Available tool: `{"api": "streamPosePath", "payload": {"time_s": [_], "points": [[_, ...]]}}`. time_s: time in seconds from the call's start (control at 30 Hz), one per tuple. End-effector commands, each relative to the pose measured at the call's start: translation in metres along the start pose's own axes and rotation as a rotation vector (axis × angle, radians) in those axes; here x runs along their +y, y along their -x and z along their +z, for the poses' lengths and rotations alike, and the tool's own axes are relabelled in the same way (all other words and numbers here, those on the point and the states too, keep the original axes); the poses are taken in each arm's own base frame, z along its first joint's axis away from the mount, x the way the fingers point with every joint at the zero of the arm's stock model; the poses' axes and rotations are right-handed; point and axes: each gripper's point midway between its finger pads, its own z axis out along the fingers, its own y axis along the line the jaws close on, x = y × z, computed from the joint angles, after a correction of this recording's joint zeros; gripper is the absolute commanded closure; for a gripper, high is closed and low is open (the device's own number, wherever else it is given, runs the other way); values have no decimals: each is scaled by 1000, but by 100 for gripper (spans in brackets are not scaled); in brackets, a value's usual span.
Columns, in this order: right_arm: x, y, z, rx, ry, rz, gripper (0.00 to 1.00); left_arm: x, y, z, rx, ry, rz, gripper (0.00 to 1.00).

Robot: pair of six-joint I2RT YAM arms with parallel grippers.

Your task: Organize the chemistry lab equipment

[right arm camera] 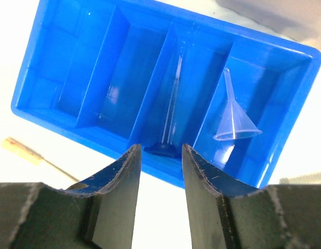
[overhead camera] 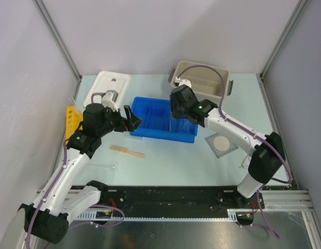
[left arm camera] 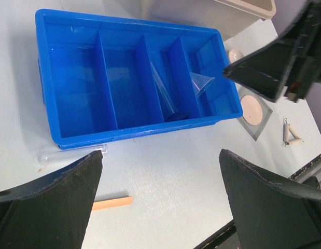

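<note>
— Pale blue-green worktop [overhead camera: 170, 166], grey walls [overhead camera: 25, 52] round it. What's loose on it?

— A tan wooden stick [overhead camera: 127, 151] lies flat before the blue divided tray [overhead camera: 160, 135], and a clear glass tube [left arm camera: 72, 152] lies just beside the tray's near wall. Right of the tray sits the grey square mesh with white disc [overhead camera: 222, 143], with the wire triangle [left arm camera: 290, 136] past it. The small white dish [left arm camera: 234, 54] is near the beige tub [overhead camera: 201, 88].

— Inside the tray?

— A clear cylinder [right arm camera: 173, 98] with a dark base lies in the third compartment, a clear funnel [right arm camera: 234, 122] in the end one.

— Your fingers?

— My left fingers [left arm camera: 61, 197] are spread wide with nothing between them, over bare worktop before the tray. My right fingers [right arm camera: 124, 181] stand narrowly apart, gripping nothing, above the tray's wall at the cylinder's base. A clear glass piece lies between the stick and the near rail [overhead camera: 176, 193].
</note>
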Motion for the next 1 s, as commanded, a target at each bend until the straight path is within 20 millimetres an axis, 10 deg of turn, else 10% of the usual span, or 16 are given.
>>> {"api": "streamPosePath", "payload": {"time_s": [0.0, 0.57, 0.97], "points": [[-18, -1, -35, -13, -53, 66, 58, -4, 8, -1, -28, -13, 8, 1], [-231, -88, -105, -136, -564, 773, 53, -7, 8, -2, -27, -28, 5, 1], [-322, -181, -146, 9, -976, 1204, 38, -10, 7, -3, -26, -37, 9, 1]]}}
